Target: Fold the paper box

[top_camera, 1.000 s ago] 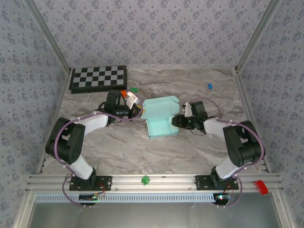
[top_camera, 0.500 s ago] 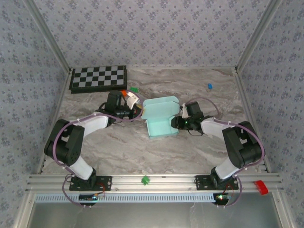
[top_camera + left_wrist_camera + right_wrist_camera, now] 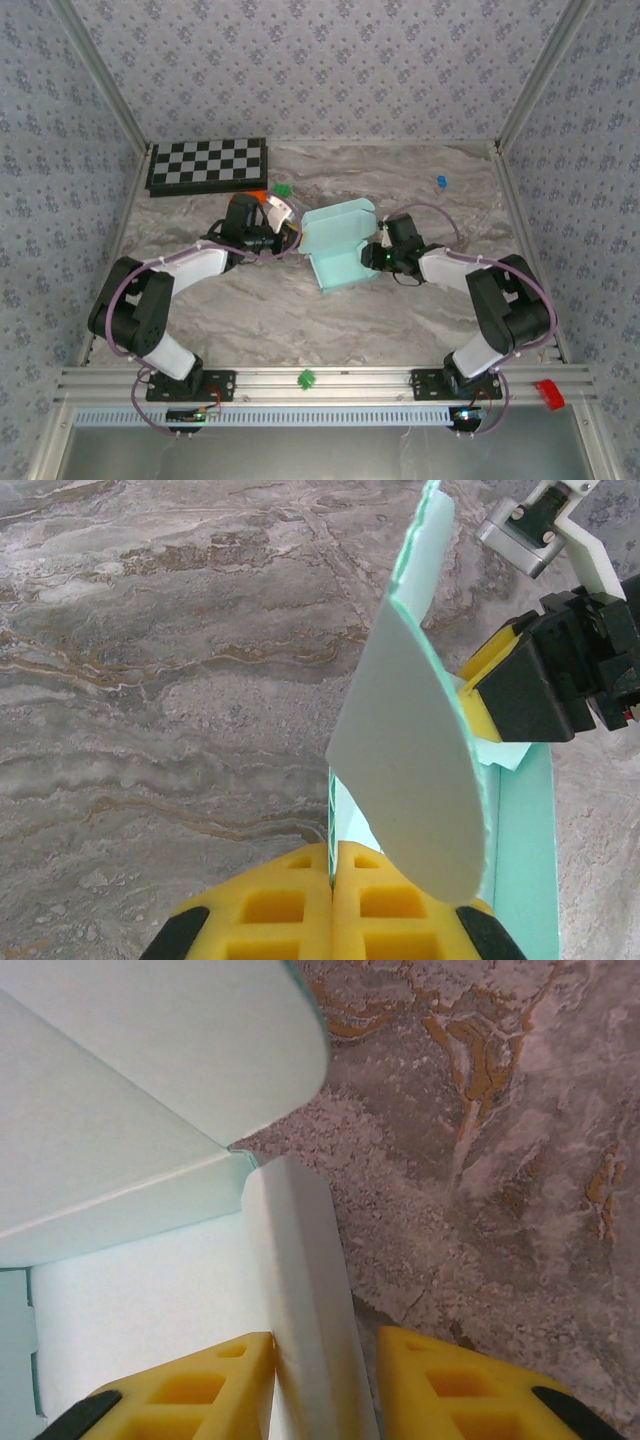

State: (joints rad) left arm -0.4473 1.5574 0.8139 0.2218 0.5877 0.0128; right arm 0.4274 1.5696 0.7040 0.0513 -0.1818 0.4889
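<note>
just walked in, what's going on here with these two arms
Both arms are folding the paper box at the middle of the table. The left pincer is shut on the box's left edge, and the right pincer sits open astride its right side wall. The box is partly formed, its lid flap raised.

It is a robot test cell in a laboratory: left arm [image 3: 190, 262] and right arm [image 3: 455, 268] bolted on an aluminium rail [image 3: 320, 381], marble-pattern table [image 3: 280, 320], wallpapered walls [image 3: 320, 60], a checkered board [image 3: 207, 163] beyond the left gripper [image 3: 292, 238].
</note>
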